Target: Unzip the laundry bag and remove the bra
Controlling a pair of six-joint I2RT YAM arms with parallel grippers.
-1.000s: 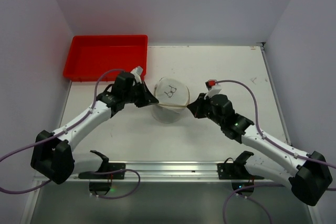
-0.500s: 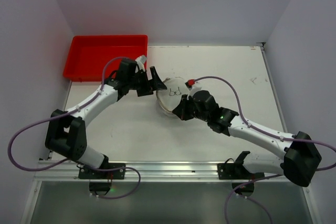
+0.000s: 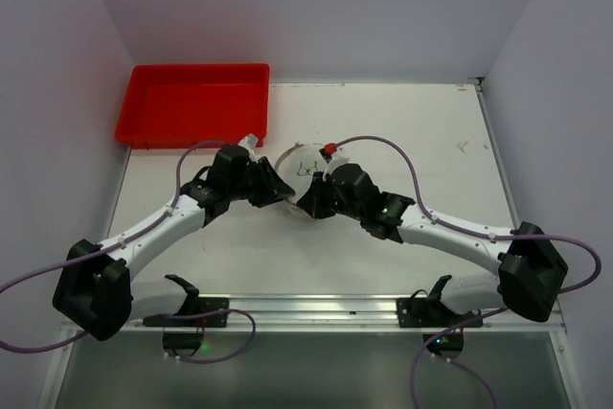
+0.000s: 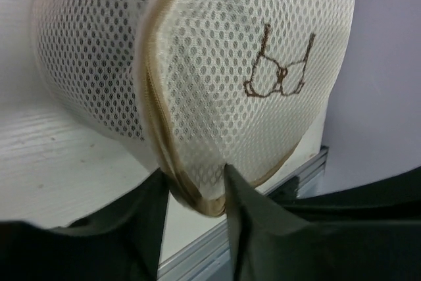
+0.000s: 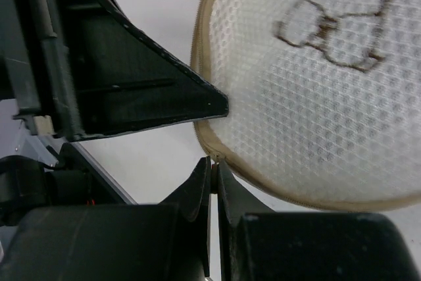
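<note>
One laundry bag (image 3: 299, 162) is seen mid-table, propped up on its edge with the round face tilted up and away from the arm bases. It's wedged right between the two grippers. One tan zipper band (image 4: 154, 116) is run around the rim of that face, and one small bra drawing (image 4: 279, 74) is stitched on the mesh. No actual bra can be made out, and the zip looks closed along the stretch that's shown. So the unzipping is judged not really started.

Being a drum, the bag can't be given a proper long axis. What matters is the zip line, curved round the rim and dipping to its lowest point just where both sets of fingers are parked.

The left gripper (image 4: 194, 185) is held partly open, with the bag's bottom seam straddled between its jaws and nothing clamped yet. The right gripper (image 5: 214, 170) is closed tight, tips pressed together right against the zipper band. Whether a pull tab is pinched in there can't be told, it's too tiny.

So the right arm is reckoned nearer the zip itself, and the left is better placed to brace the rim.

Further out, one red tray (image 3: 192, 107) is parked at the far left corner of the table (image 3: 402, 131), only a small gap from the bag.
</note>
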